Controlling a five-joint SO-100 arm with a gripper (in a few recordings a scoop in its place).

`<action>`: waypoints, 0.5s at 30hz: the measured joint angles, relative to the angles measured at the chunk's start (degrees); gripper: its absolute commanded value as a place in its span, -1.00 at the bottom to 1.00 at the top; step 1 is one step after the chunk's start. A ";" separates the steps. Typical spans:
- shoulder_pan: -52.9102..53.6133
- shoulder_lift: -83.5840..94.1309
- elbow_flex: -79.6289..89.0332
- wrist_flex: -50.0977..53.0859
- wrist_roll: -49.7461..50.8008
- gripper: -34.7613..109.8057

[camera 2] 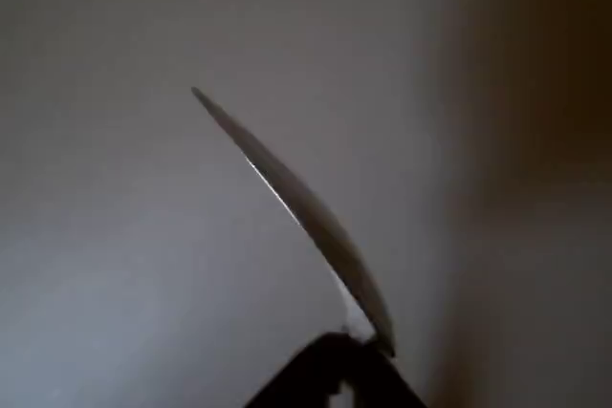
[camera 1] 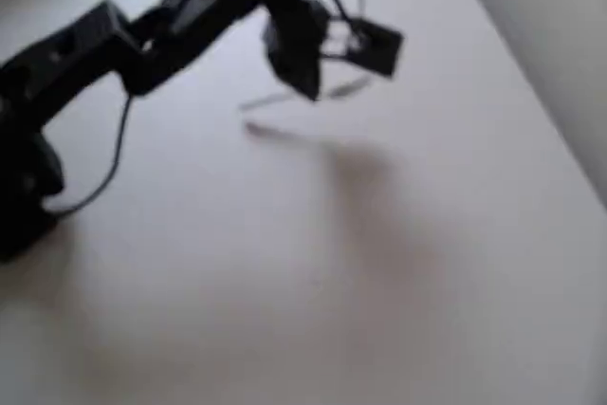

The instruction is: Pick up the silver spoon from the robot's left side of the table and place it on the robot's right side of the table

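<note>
In the overhead view the black arm reaches in from the left, and its gripper (camera 1: 305, 85) hangs above the far middle of the off-white table (camera 1: 285, 282). It is shut on the silver spoon (camera 1: 353, 89), which sticks out on both sides of the fingers as a thin blurred line. The spoon's shadow lies on the table just below it, so the spoon is off the surface. In the wrist view the silver spoon (camera 2: 306, 207) runs slantwise up to the left from the gripper (camera 2: 342, 353) at the bottom edge, seen nearly edge-on.
The table's straight edge (camera 1: 531, 73) runs slantwise across the upper right of the overhead view. The arm's base (camera 1: 24, 187) and a loose black cable (camera 1: 119, 149) sit at the left. A broad soft shadow of the arm (camera 1: 379, 215) lies mid-table.
</note>
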 measured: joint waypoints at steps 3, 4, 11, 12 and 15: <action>4.04 1.41 2.02 0.00 -3.78 -0.54; 5.19 2.37 3.25 0.00 -4.92 -0.54; 11.34 9.49 10.63 0.00 -11.69 -0.54; 12.66 9.84 10.72 0.00 -12.66 -0.54; 17.05 10.28 10.99 0.00 -14.94 -0.54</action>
